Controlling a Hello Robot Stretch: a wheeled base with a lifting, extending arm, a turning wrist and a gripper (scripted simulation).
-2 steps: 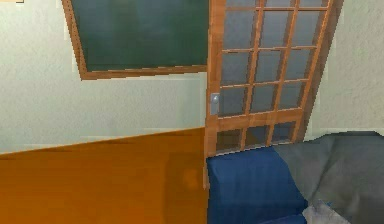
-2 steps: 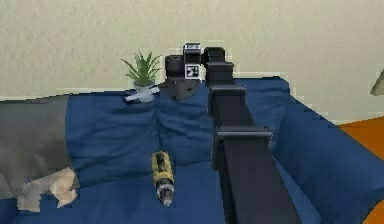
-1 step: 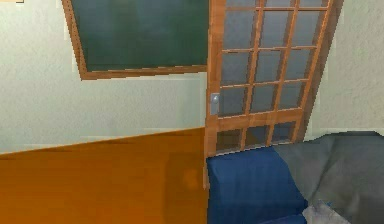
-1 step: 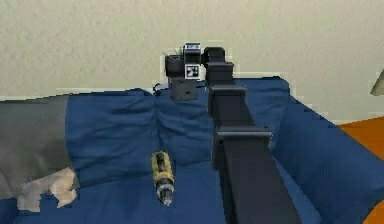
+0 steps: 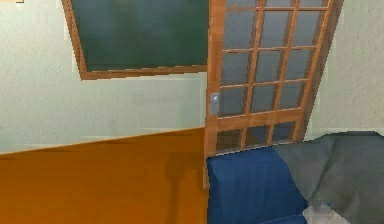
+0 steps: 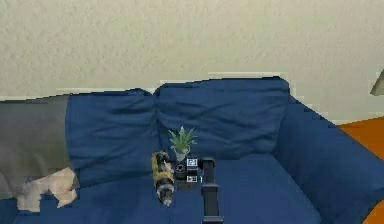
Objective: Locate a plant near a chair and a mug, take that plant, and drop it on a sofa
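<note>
A small green spiky plant shows in front of the backrest of the blue sofa, just above the seat. The dark arm bar rises from the bottom edge to two white marked squares. The gripper, a dark and yellowish body, lies left of them over the seat cushion. The plant's base sits right at the wrist. I cannot tell whether the gripper holds it or whether it rests on the sofa. The sofa's blue end also appears in the forward view's lower right.
A grey blanket covers the sofa's left part, with a pale crumpled thing below it. Ahead stand a wooden door with glass panes and a dark wood-framed panel on the wall. Orange floor lies open ahead.
</note>
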